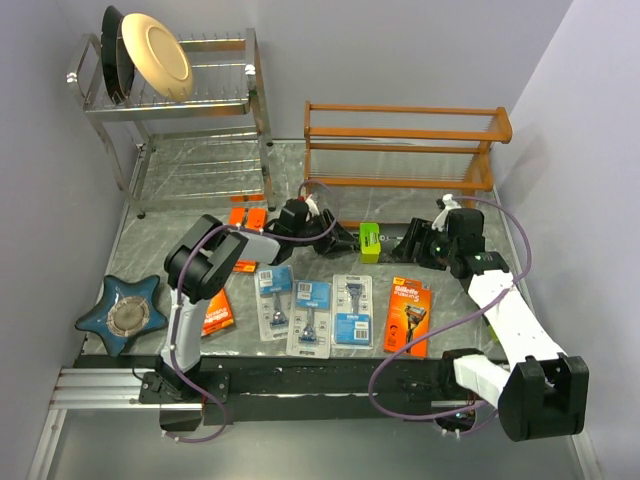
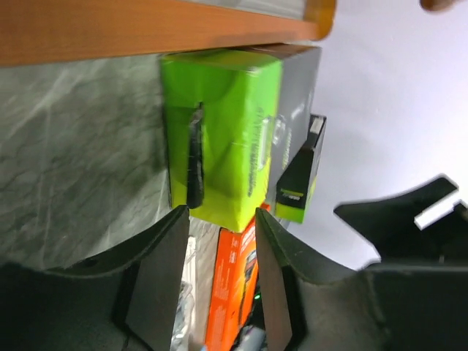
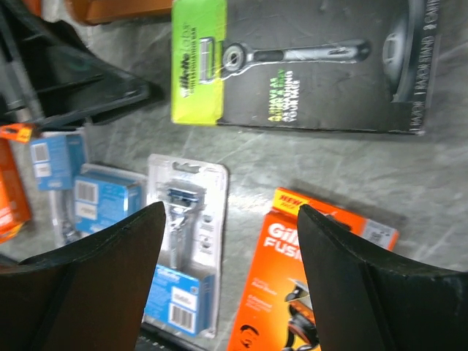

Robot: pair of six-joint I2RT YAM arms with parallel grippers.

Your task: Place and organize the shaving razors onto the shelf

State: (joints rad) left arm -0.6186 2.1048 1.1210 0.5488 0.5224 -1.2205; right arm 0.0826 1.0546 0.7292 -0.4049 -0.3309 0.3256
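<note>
The shelf (image 1: 400,145), low and reddish-brown, stands at the back right with bare tiers. A lime-green-and-black razor box (image 1: 370,242) lies flat in front of it. My left gripper (image 1: 345,240) points at its green end (image 2: 219,139). Its jaws (image 2: 219,212) are partly parted, with the box end just at the tips and no grip showing. My right gripper (image 1: 415,243) is open and empty (image 3: 232,212) above a blister card (image 3: 186,241) and an orange pack (image 3: 307,292). A second green-and-black box (image 2: 301,175) shows beyond the first.
Three blue blister cards (image 1: 310,318) and an orange pack (image 1: 408,317) lie in a row near the arm bases. More orange packs lie at the left (image 1: 218,315) and behind (image 1: 245,218). A chrome dish rack (image 1: 180,110) and a blue star dish (image 1: 122,312) stand at the left.
</note>
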